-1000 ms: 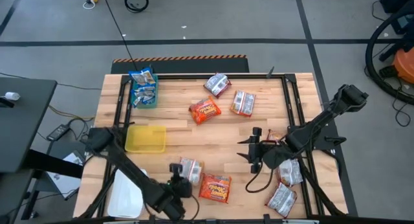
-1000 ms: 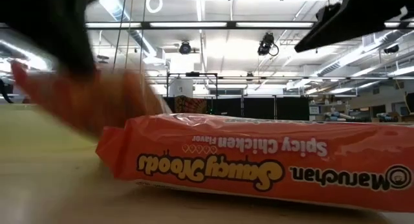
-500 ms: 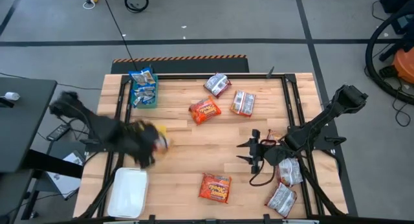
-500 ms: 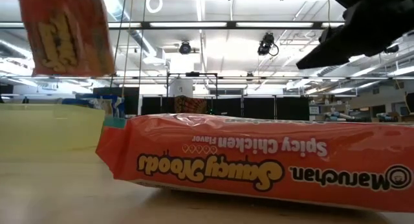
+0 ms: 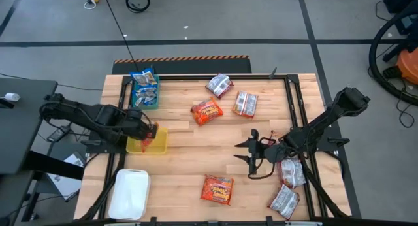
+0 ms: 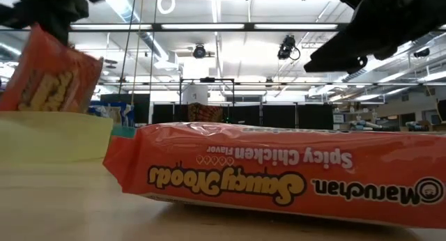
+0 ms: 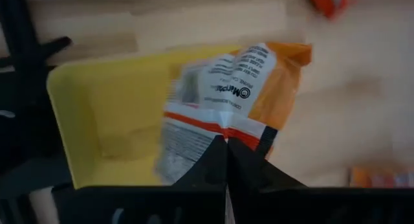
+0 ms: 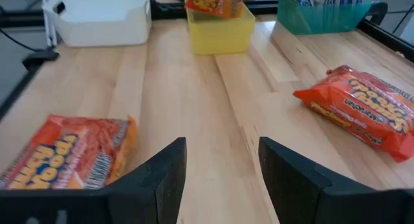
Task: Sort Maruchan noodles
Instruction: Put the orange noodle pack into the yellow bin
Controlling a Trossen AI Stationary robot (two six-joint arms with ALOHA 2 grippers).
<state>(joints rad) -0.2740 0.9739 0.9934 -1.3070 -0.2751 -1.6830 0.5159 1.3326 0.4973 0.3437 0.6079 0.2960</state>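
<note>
My left gripper [image 5: 149, 130] is shut on an orange-and-white Maruchan packet [image 7: 226, 101] over the yellow bin [image 5: 160, 145]. In the low view the packet [image 6: 45, 77] hangs tilted, and the bin wall [image 6: 56, 140] hides its lower end. My right gripper [image 5: 251, 158] hovers open at mid-right, nothing between its fingers [image 8: 162, 179]. Loose packets lie flat on the table: an orange one [image 5: 217, 189] near the front edge, another orange one [image 5: 206, 111], and two silver ones [image 5: 220, 85], [image 5: 245, 103] farther back. Blue packets stand in the teal bin [image 5: 144, 89]. My left gripper pinches the packet's upper end [image 7: 223, 134] between its two fingers, coming from above and pointing steeply down. The packet hangs below the fingers, tilted, its lower end down inside the yellow bin [image 7: 97, 120]. Whether it touches the bin's floor I cannot tell.
A white bin [image 5: 129, 194] stands at the near left corner. Two silver packets [image 5: 292, 174], [image 5: 284, 201] lie by the right arm's base. A black frame [image 5: 287, 102] runs along the table's sides. Bare wood lies between the yellow bin and my right gripper.
My left gripper has lifted a packet from near the front edge and carried it fast toward the table's left and far side, up over the yellow bin, rolling its wrist. The packet now hangs into the bin. My right gripper has dipped slightly and stayed open.
</note>
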